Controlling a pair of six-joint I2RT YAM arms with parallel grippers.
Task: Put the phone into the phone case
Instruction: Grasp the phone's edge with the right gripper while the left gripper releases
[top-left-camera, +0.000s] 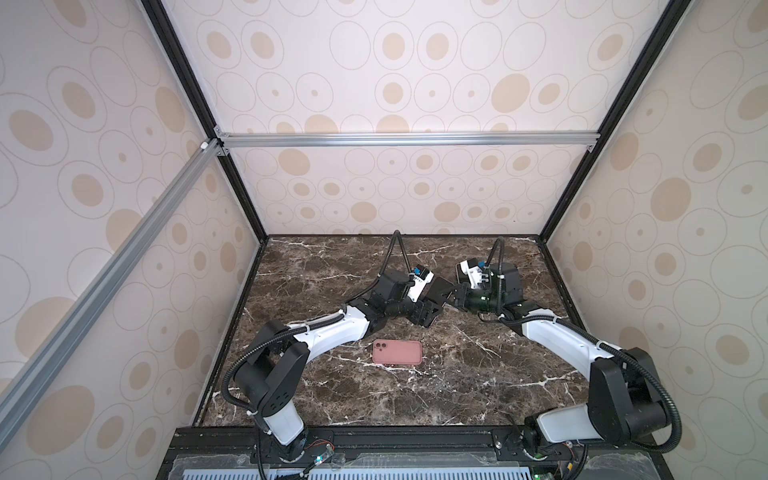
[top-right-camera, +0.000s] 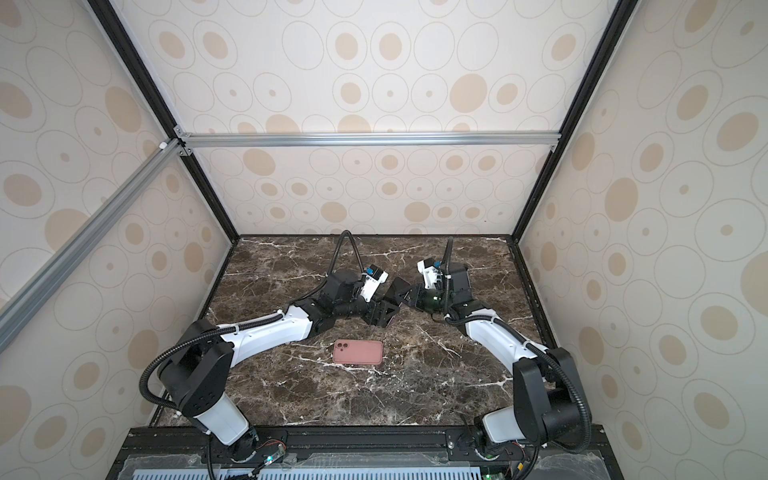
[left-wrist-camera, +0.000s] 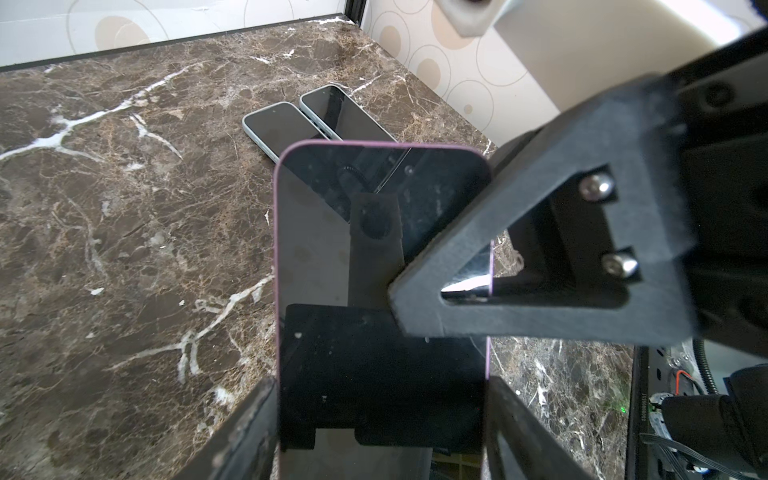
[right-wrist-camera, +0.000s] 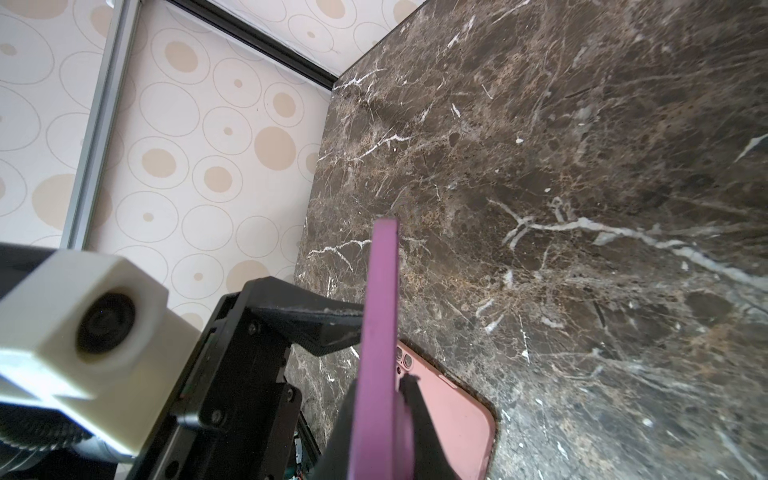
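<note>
While both arms reach inward, elbows out, meeting over the far middle of the table (top-left-camera: 457, 374), the right gripper (right-wrist-camera: 380, 386) pinches the phone (left-wrist-camera: 316, 257) across its faces; the left gripper (left-wrist-camera: 382, 386) flanks its edges, contact unclear. The phone case (top-left-camera: 397, 352) lies flat nearer the front.

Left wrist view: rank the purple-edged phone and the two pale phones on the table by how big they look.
1. purple-edged phone: by far the largest, but it is held close to the camera.
2 and 3. pale phone nearer the wall and pale phone beside it: they look alike and both are partly hidden behind the first, so unranked.
</note>
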